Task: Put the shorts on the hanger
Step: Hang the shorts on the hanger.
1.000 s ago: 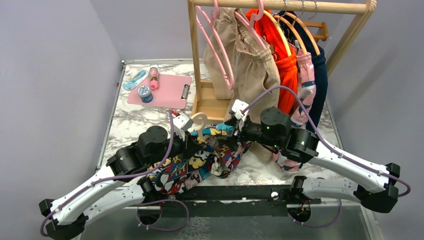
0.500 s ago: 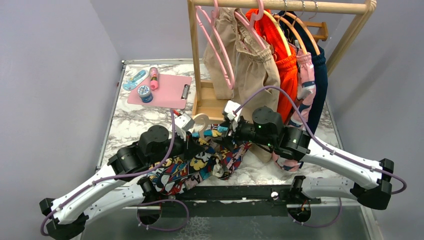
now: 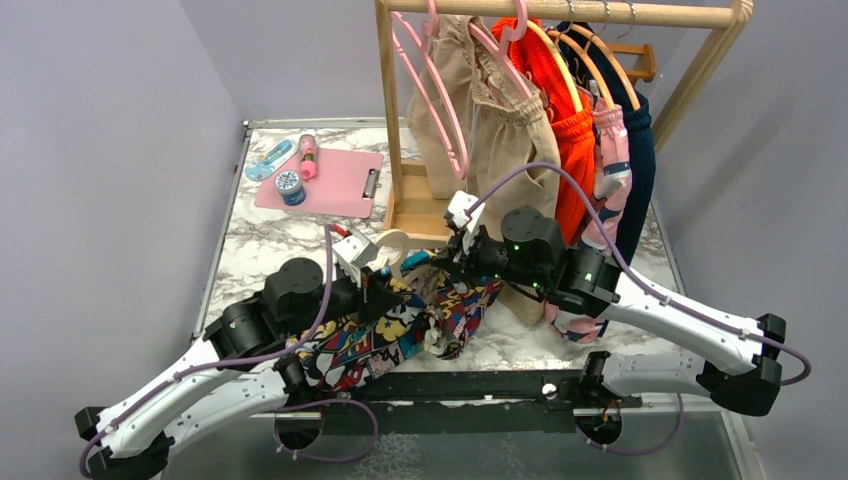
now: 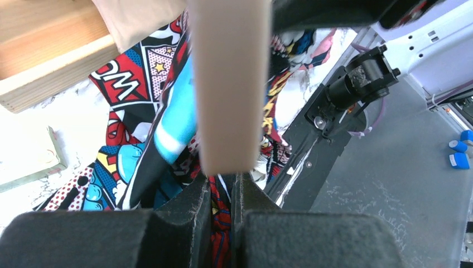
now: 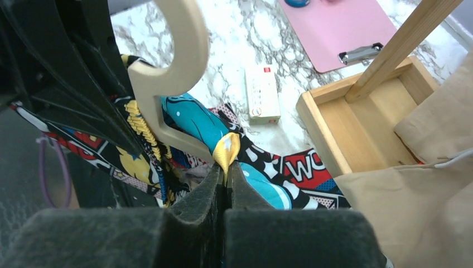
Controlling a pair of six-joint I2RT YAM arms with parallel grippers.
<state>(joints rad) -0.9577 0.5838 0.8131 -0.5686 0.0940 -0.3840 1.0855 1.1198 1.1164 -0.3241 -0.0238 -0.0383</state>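
The comic-print shorts (image 3: 390,335) lie bunched on the marble between both arms. The cream hanger (image 3: 390,243) stands among them with its hook up. My left gripper (image 3: 383,292) is at the hanger's base. In the left wrist view its jaws (image 4: 222,181) are nearly shut on red-and-blue fabric of the shorts (image 4: 125,78). The blurred hanger bar (image 4: 228,84) runs down to the tips; I cannot tell whether it is pinched too. My right gripper (image 5: 226,167) is shut on a yellow-and-teal fold of the shorts (image 5: 301,164), right below the hanger (image 5: 184,50).
A wooden rack (image 3: 560,12) stands behind, carrying beige shorts (image 3: 510,140) on pink hangers, an orange garment (image 3: 570,130) and darker clothes. Its box base (image 5: 357,123) is close to my right gripper. A white remote-like box (image 5: 262,95) and a pink clipboard (image 3: 320,180) lie on the marble table (image 3: 260,250).
My right gripper moved left towards the hanger and shut on a fold of the shorts. The left arm shifted slightly left with the hanger.
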